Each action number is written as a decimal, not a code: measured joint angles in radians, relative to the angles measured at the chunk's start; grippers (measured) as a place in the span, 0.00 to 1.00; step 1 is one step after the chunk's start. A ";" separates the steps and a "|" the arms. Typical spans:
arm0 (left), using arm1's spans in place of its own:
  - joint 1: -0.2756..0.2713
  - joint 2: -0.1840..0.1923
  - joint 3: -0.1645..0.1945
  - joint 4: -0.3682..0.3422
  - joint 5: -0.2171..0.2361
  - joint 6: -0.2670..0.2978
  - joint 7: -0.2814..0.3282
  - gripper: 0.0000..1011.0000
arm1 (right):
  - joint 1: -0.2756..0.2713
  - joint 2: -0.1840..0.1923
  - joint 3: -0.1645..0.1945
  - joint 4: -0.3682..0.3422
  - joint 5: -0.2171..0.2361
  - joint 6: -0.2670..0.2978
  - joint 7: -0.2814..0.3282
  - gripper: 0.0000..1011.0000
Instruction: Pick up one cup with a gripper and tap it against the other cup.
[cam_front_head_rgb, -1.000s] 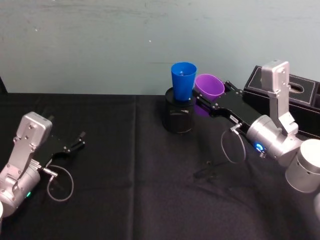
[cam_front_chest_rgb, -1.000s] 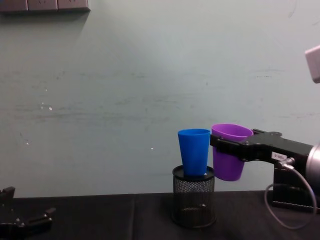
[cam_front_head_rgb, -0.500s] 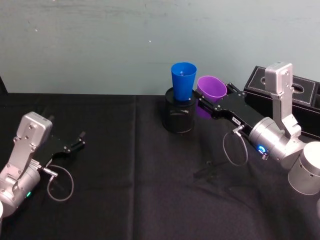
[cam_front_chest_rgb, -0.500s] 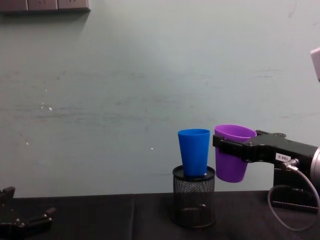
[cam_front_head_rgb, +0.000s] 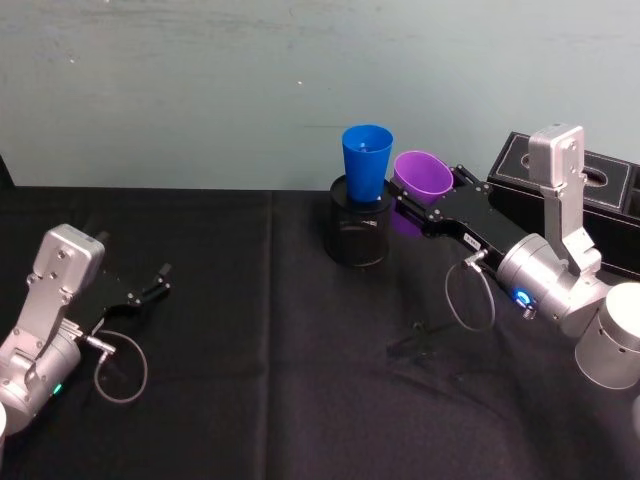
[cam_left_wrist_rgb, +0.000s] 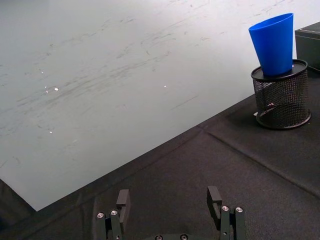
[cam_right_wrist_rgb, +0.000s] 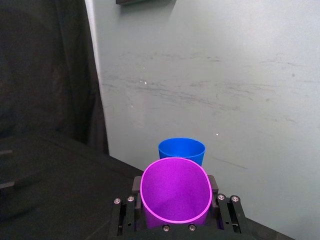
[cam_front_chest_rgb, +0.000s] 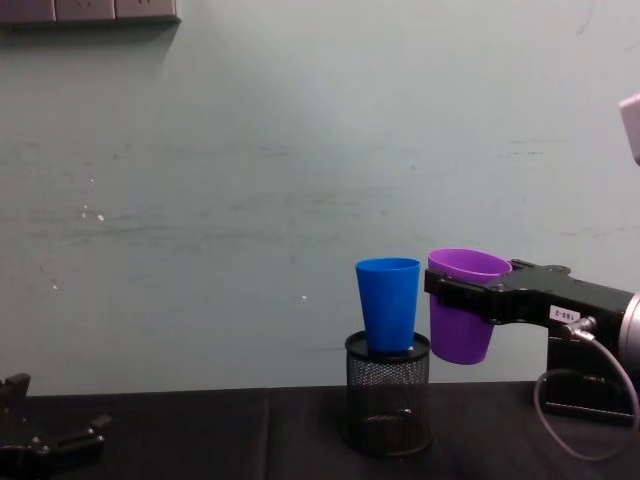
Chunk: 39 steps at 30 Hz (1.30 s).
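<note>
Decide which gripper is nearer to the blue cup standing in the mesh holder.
Right. The right gripper, shut on the purple cup, hangs just right of the blue cup. The left gripper hangs open above the table, far off to its left.

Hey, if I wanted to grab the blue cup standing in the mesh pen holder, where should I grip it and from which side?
Grip the blue cup by its bare upper wall, above the rim of the mesh holder. Come from the robot's left or front: the purple cup in the right gripper crowds its right side.
</note>
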 joint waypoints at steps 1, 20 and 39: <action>0.000 0.000 0.000 0.000 0.000 0.000 0.000 1.00 | 0.000 0.000 0.000 0.000 0.000 0.000 0.000 0.73; 0.000 0.000 0.000 0.000 0.000 0.000 0.000 1.00 | -0.019 0.019 0.000 -0.036 0.009 0.018 0.002 0.73; 0.000 0.000 0.000 0.000 0.000 0.000 0.000 1.00 | -0.136 0.097 -0.001 -0.172 0.062 0.058 0.027 0.73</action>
